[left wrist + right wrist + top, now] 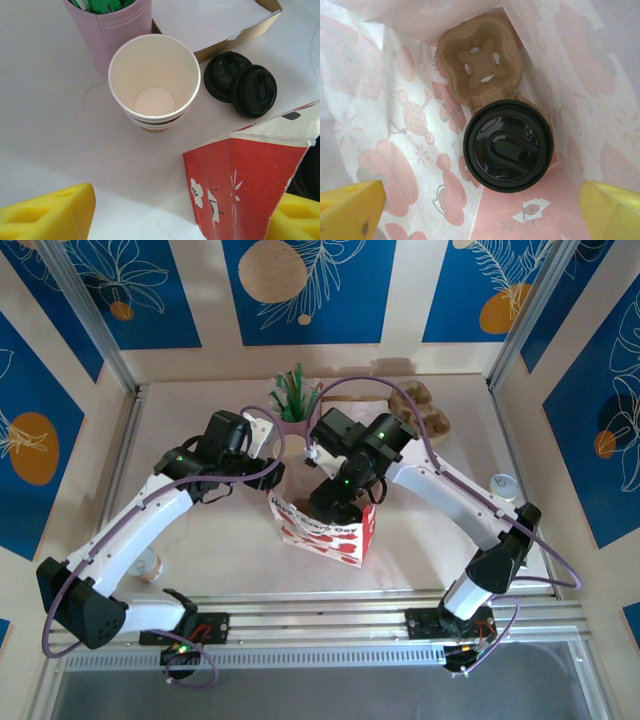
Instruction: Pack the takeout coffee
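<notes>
Bag (335,540) with partial lettering "Day"; left and right jaws wide apart, empty.

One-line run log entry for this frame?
left end effector open, by bag | right end effector open above lidded cup | lidded cup seated in carrier inside bag | other slot empty

The bench (230,550) is lit brightly and evenly; soft shadows are cast. Glare is seen on the black lid (508,146); the fingertips (350,210) of the right pincer (480,210) are blurred.
</notes>
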Controlling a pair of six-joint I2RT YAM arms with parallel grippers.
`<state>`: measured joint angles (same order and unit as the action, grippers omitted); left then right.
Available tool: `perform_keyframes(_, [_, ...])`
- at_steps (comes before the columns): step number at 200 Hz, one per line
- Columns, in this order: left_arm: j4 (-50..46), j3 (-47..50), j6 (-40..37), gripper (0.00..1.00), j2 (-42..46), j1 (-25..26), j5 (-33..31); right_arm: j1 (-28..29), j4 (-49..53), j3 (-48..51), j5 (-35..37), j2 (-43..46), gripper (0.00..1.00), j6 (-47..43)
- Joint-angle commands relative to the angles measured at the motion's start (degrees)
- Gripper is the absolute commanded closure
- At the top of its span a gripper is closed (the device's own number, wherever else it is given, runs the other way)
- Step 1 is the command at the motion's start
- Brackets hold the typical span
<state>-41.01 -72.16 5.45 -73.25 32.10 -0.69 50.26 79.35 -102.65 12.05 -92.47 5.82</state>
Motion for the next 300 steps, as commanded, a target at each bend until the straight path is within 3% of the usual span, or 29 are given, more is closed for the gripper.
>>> perform_keyframes(1, [-1.7, -1.4, -0.8, 0.27, -0.7, -0.8, -1.5, 0.4, 2.2, -3.1, -0.3, 2.5, 0.01, -0.9])
perform_keyframes(85, [-1.6, -1.6, -0.8, 0.27, -0.6, -0.9, -1.8, -0.4, -1.1, -9.1, -2.6, 10.8, 0.01, -1.5])
perform_keyframes(135, [-1.6, -1.8, -0.6, 0.27, -0.5, -0.8, -1.8, -2.5, -6.2, -7.5, -7.3, 17.8, 0.01, -0.9])
perform_keyframes(184, [-1.5, -3.3, -0.5, 0.25, 1.1, -0.8, -1.8, -7.1, -20.1, 2.8, -7.0, 32.5, 0.01, 3.1])
perform_keyframes(258, [-1.9, -6.9, 0.2, 0.15, 2.6, -0.8, -1.1, -12.6, -23.3, 19.1, -10.6, 42.7, 0.01, 7.5])
perform_keyframes(300, [-1.7, -13.4, 0.7, 0.11, 5.3, -0.9, -1.1, -13.4, -23.0, 24.5, -6.1, 46.0, 0.01, 10.8])
